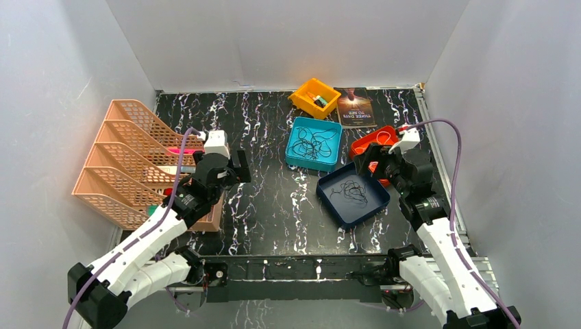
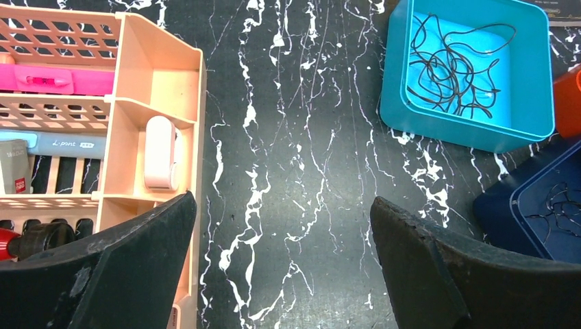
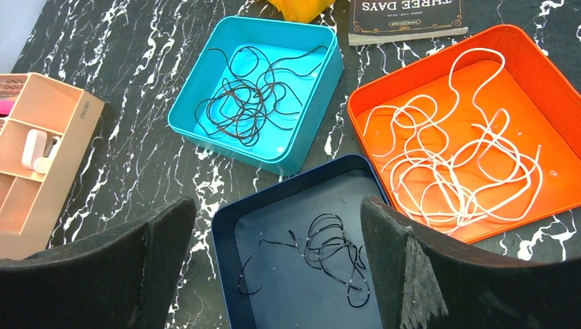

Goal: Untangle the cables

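1. White cord lies alone in the orange tray by the table's right edge. The brown cord is in the teal tray and the black cord in the navy tray.
2. I judge the separating done; only each cord's own loops are left.
3. My left gripper and right gripper both gape wide, holding nothing.

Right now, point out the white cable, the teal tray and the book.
white cable (image 3: pixel 449 195), right wrist view, its dense loops
teal tray (image 3: pixel 316 118), right wrist view, its outer wall
book (image 3: pixel 404 15), right wrist view, its cover
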You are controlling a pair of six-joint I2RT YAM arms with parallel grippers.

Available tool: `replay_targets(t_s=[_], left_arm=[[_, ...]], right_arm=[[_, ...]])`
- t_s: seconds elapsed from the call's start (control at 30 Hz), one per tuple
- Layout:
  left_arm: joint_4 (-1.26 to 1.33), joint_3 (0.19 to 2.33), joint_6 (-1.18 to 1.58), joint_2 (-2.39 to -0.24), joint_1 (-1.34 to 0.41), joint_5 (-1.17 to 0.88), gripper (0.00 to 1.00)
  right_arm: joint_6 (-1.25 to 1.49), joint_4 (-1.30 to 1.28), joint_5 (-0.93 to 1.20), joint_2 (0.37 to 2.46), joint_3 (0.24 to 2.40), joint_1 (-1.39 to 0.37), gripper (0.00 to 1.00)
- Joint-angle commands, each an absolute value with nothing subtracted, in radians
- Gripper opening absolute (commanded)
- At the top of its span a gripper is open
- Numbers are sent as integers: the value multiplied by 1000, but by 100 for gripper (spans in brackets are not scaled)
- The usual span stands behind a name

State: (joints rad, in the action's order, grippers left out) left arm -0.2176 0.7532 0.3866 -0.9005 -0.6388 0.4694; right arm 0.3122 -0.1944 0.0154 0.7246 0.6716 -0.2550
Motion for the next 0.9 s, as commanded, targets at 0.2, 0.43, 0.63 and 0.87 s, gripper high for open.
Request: replay_targets(t_s=[0.2, 0.43, 0.63, 0.87], left_arm=[[-223, 728, 442, -835, -641, 681, 98], [-203, 702, 420, -778, -642, 677, 98], [-168, 695, 397, -766, -641, 627, 98], [-146, 681, 387, -757, -641, 604, 98]], right_arm=[[327, -134, -163, 619, 676, -251, 98], [323, -83, -211, 532, 648, -251, 98], [320, -54, -173, 521, 620, -252, 98], [318, -48, -161, 539, 612, -251, 98]])
